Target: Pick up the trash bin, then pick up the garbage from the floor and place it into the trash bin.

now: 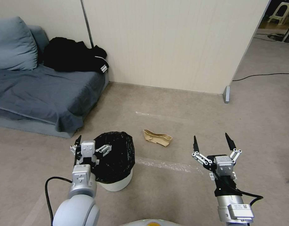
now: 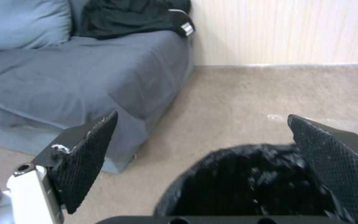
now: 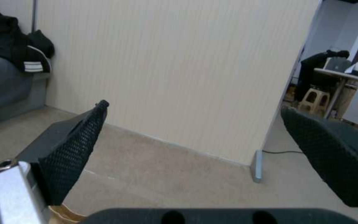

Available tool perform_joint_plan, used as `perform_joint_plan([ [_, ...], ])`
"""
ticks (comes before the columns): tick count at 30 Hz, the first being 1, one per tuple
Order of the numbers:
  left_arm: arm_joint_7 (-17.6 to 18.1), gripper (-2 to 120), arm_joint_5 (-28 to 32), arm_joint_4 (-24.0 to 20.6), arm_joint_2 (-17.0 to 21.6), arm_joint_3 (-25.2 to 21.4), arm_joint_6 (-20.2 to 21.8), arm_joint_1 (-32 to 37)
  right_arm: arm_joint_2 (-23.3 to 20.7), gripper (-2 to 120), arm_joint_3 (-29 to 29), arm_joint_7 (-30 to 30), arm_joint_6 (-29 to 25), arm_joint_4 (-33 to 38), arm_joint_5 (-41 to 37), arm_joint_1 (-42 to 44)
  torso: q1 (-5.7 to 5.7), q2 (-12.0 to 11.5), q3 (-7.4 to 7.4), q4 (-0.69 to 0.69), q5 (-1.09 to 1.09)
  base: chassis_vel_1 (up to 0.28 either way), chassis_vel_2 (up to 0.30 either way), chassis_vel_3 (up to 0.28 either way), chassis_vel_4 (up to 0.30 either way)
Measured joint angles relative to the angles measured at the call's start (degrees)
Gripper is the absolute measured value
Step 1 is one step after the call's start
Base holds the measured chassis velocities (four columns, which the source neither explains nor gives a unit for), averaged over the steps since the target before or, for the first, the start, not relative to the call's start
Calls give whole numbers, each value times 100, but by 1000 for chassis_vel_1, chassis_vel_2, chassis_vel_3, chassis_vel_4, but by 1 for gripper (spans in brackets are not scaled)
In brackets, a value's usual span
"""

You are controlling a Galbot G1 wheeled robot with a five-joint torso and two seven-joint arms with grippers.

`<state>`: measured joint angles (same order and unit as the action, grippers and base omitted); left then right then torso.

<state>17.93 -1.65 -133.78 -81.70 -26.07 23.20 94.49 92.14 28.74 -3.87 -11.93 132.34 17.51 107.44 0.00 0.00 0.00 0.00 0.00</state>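
Crinkling black liner over white trash bin [image 1: 117, 183]

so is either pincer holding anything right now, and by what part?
Nothing held. Left pincer is open, straddling the trash bin rim without closing on it. Right pincer is open over bare floor.

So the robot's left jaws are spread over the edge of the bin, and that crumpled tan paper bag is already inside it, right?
Not quite. The crumpled tan paper bag lies on the floor beside the trash bin, not in it, as the head view shows. The rest holds: the left gripper has its jaws spread over the bin's rim.
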Motion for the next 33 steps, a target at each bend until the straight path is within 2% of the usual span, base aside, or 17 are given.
perform_joint_plan([
  [7, 126, 100, 11, -6, -189, -92, 108, -13, 0, 100, 1, -19, 89, -7, 7, -37, 0, 0, 0, 0, 0, 0, 0, 0, 0],
  [10, 259, 100, 191, -45, -175, -174, 374, -40, 0, 100, 87, -20, 381, -13, -88, -213, 0, 0, 0, 1, 0, 0, 0, 0, 0],
  [11, 259, 100, 191, -45, -175, -174, 374, -40, 0, 100, 87, -20, 381, -13, -88, -213, 0, 0, 0, 1, 0, 0, 0, 0, 0],
  [15, 451, 100, 593, -45, -169, -230, 878, -114, 0, 100, 103, -19, 433, -14, -114, -242, 0, 0, 0, 0, 0, 0, 0, 0, 0],
  [27, 643, 100, 938, 262, -256, -219, 1317, -245, 0, 100, 131, -7, 434, 153, -148, -177, 0, 0, 1, 1, 0, 0, 0, 0, 0],
  [33, 661, 100, 1369, 479, -186, -334, 1779, -429, 0, 100, 152, -2, 408, 128, -157, -197, 0, 0, 0, 0, 0, 0, 0, 0, 0],
])
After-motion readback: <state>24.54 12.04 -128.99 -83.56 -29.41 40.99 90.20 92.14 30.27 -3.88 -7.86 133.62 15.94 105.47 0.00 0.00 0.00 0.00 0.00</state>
